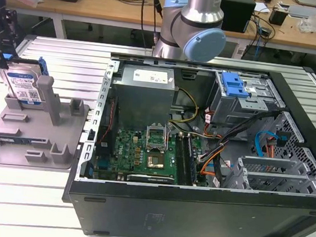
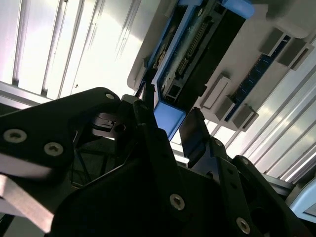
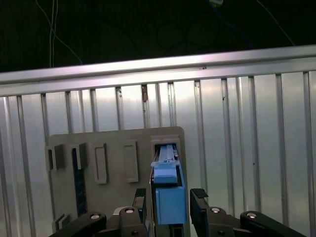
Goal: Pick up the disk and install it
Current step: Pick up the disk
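Note:
The disk (image 1: 24,86) stands on edge in a slot of the grey fixture tray (image 1: 34,139) at the exterior view's left, its white-and-blue label and blue carrier showing. My gripper (image 1: 4,51) hangs over its upper end. In the first wrist view the disk (image 3: 168,195) is edge-on between my fingertips (image 3: 141,201), and the gripper (image 3: 170,200) is open, with a narrow gap on each side. The second wrist view has the blue carrier (image 2: 169,121) between the two fingers of the gripper (image 2: 170,118).
An open computer case (image 1: 200,151) fills the exterior view's right, with a motherboard, cables and a grey drive bay carrying a blue latch (image 1: 234,84). The arm's base (image 1: 190,25) stands behind the case. Upright posts (image 1: 51,99) rise from the tray beside the disk. The table top is ribbed metal (image 3: 222,123).

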